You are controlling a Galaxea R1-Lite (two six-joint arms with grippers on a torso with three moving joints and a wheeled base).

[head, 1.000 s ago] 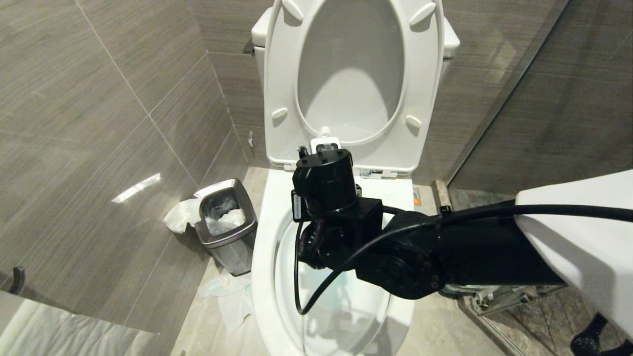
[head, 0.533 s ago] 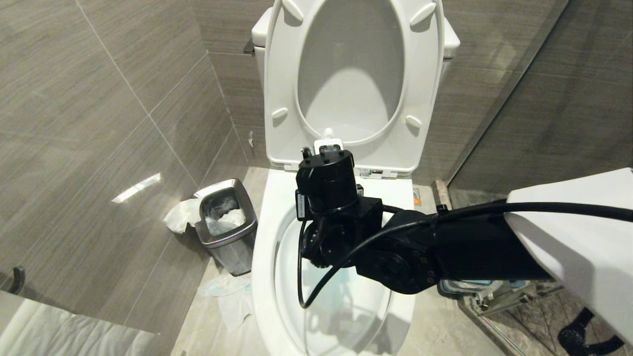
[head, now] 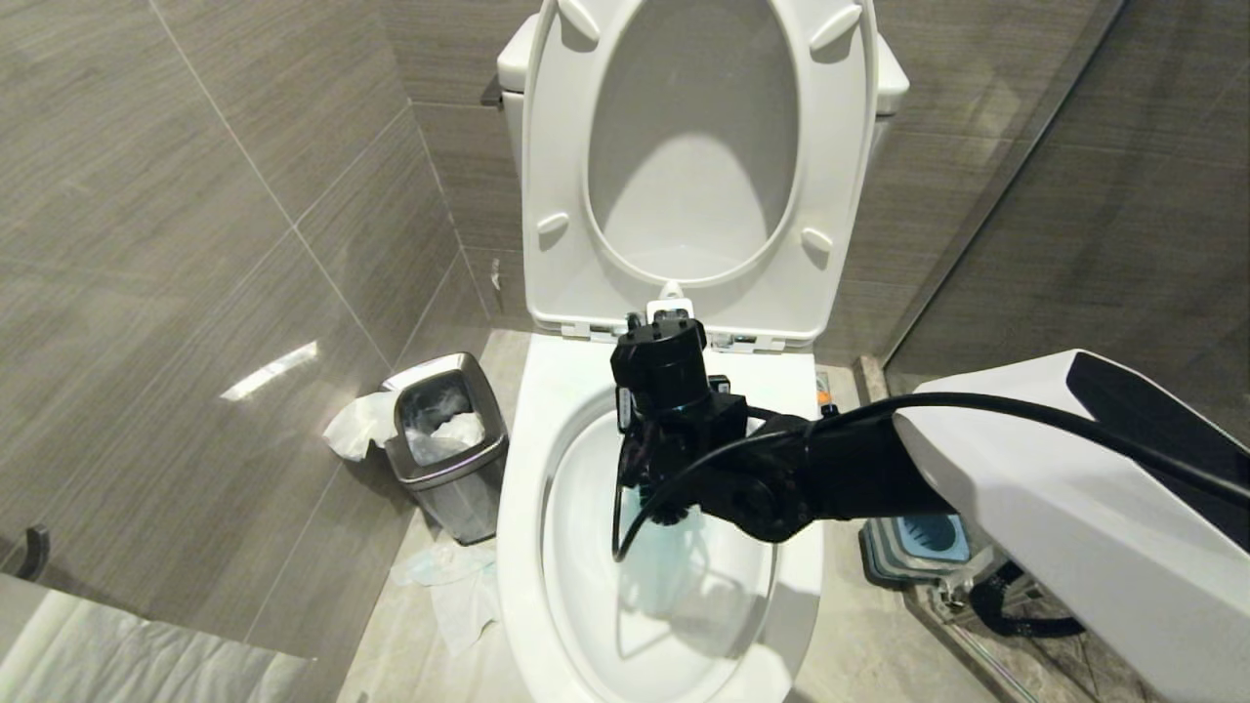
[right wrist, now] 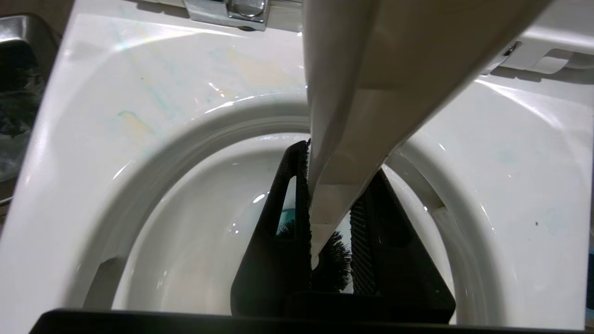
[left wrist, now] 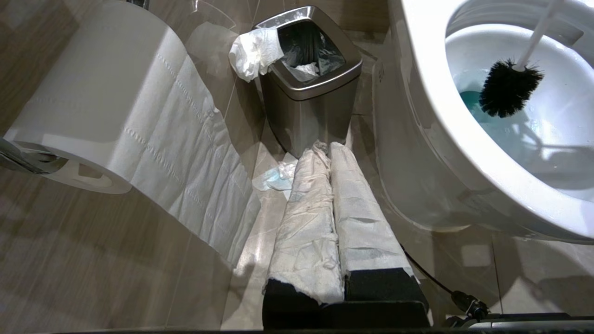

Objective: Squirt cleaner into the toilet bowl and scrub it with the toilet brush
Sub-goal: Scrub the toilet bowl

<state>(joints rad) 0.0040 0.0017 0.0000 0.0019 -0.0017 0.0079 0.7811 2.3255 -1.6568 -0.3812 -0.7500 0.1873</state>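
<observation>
The right gripper [right wrist: 332, 218] is clamped on the white handle of the toilet brush [right wrist: 357, 116], its two black fingers [right wrist: 287, 218] pressed against either side of the handle with only the handle's width between them. The handle runs down between the fingers into the toilet bowl [head: 522, 488]. In the left wrist view the black bristle head [left wrist: 508, 88] sits inside the bowl, at the edge of the blue-tinted water [left wrist: 478, 106], close to the inner wall.

Compared with the head view one second ago, the right arm [head: 830, 459] has moved toward the hinge end of the bowl and lower: the black wrist housing [head: 664, 366] appears smaller and now sits over the rear rim, just below the raised seat [head: 547, 176]. The blue-topped brush holder [head: 923, 537], previously covered by the arm, is now exposed on the floor beside the bowl's right edge.

The left gripper [left wrist: 332, 208] is parked beside the bowl's left side, its paper-wrapped fingers pressed together and holding nothing. The steel waste bin [head: 449, 459] stands against the left wall, unchanged. A toilet roll [left wrist: 93, 102] hangs near the left gripper.
</observation>
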